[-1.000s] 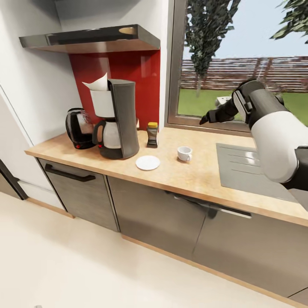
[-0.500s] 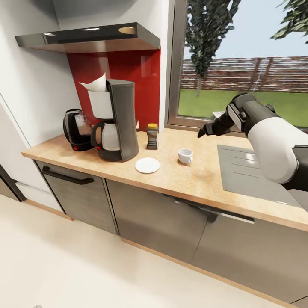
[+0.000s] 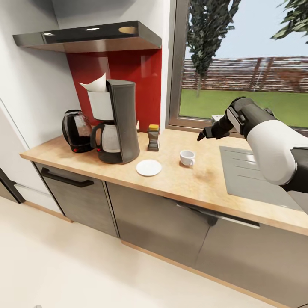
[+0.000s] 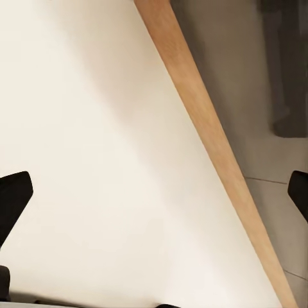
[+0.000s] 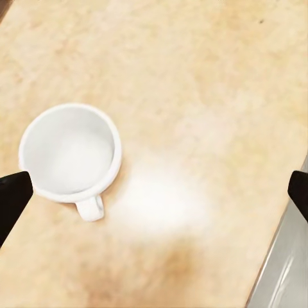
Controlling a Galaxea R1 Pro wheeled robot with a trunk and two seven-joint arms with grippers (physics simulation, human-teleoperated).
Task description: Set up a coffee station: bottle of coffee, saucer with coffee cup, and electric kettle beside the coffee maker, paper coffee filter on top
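My head camera looks forward and down from standing height across the countertop (image 3: 201, 179), taking in the coffee maker (image 3: 117, 122), the window (image 3: 244, 60) and the floor (image 3: 85, 265) from a moderate distance. My right wrist camera hangs close above that same counter, facing almost straight down at the coffee cup (image 5: 70, 154); the cup (image 3: 187, 157) and surrounding worktop are what these two views share. My left wrist camera points down at pale flooring (image 4: 96, 160) and a wooden plinth strip (image 4: 212, 141), near the cabinet base.
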